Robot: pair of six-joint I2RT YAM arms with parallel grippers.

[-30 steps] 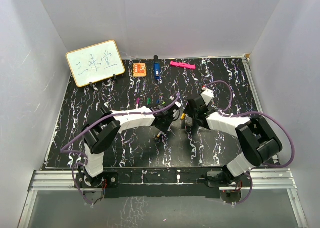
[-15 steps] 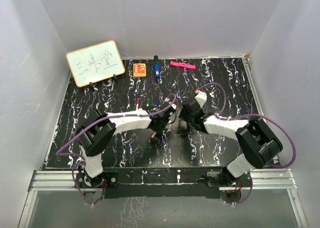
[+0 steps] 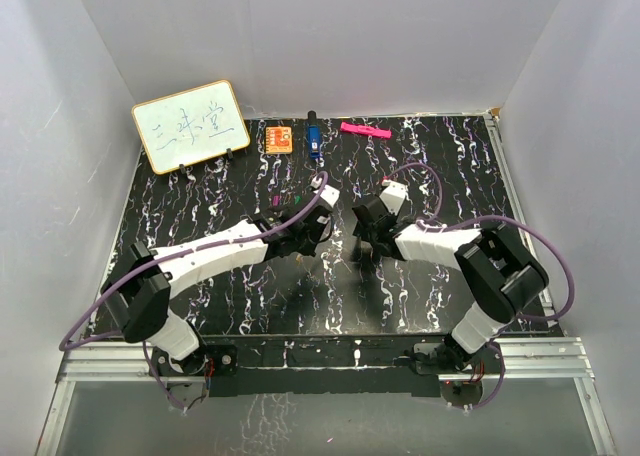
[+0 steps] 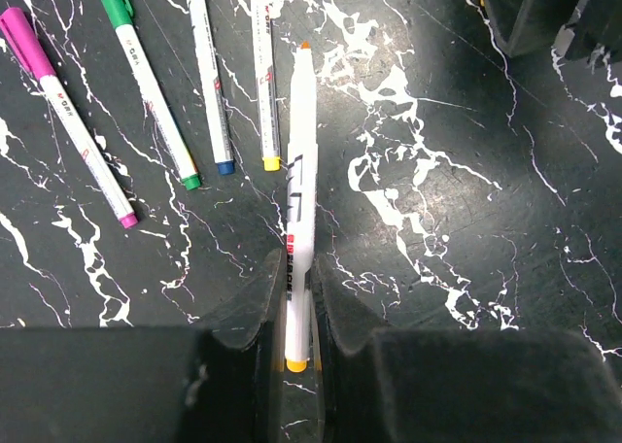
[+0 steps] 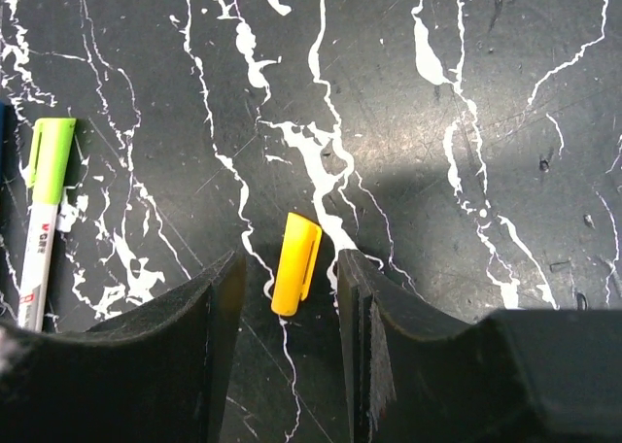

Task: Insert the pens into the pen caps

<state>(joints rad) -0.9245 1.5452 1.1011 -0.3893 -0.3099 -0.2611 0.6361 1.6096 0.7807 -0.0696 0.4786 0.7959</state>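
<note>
Orange-yellow plastic on a black, white-veined tabletop [image 5: 505, 93]: the one loose cap [image 5: 296, 262] lies flat between the spread fingers of your right gripper [image 5: 289, 278]. The gripper straddles it and, as far as the wrist view shows, is not touching it or holding anything.

Your left gripper [image 4: 298, 268] is closed on the rear end of the orange-tipped pen [image 4: 301, 152], whose bare nib points away from the wrist. Just beside it lie the magenta pen [image 4: 73, 122], green pen [image 4: 151, 84], blue pen [image 4: 209, 74] and yellow pen [image 4: 264, 74], each already wearing its cap.

The step in hand looks to be picking up that cap. Lower the fingers evenly and close across its middle, because a pinch near either end would likely flick so small and smooth a piece away. The cap sits slightly askew to the fingers, so turn the wrist a little first to make the pads meet its sides flat.

Once it is lifted, you need the mouth facing the nib and both parts on one line. Which end is the mouth cannot be told from here. The pen is held near its tail, so the nib may swing. Press slowly and ease off if it skews.

The cap is a short tube with a clip along one side. The pen is slim, with a white barrel carrying black print.
</note>
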